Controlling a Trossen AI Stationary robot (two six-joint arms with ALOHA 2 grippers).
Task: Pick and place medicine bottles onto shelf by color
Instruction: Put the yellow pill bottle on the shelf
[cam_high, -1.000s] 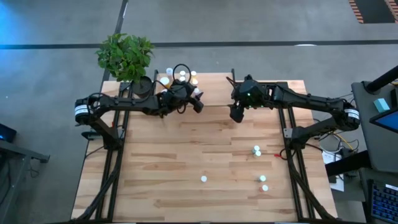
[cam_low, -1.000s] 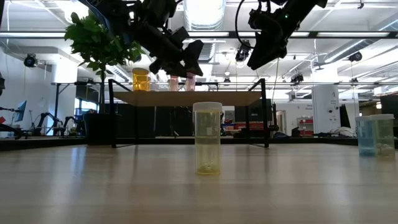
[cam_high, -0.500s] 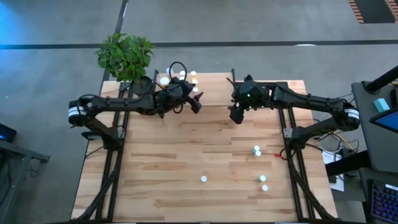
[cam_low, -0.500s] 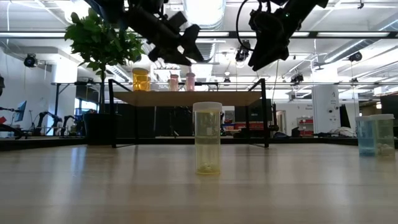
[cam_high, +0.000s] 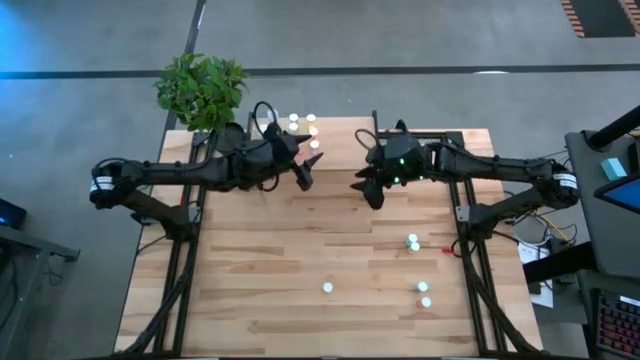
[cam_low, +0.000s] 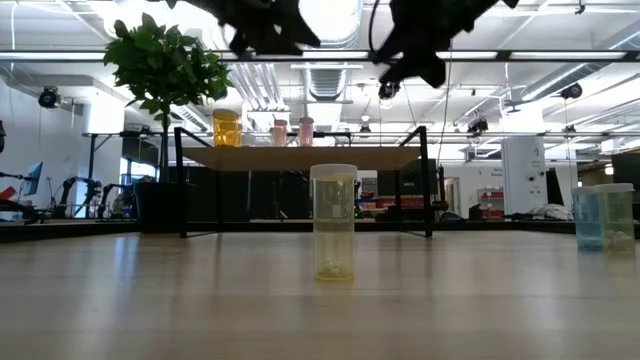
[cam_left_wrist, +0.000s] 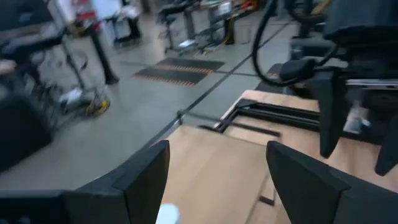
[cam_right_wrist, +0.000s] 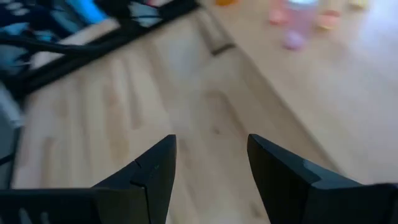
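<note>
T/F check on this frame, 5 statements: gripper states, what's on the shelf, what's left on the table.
1. Both grippers are empty. True: the left gripper and the right gripper have open fingers with nothing between them.
2. The shelf is bare. False: an orange bottle and two pink bottles stand on it.
3. A yellow-green bottle stands upright on the table. True.
4. The teal bottle is on the shelf. False: it stands on the table.
5. The plant is at the table's near right corner. False: it is at the far left corner.
</note>
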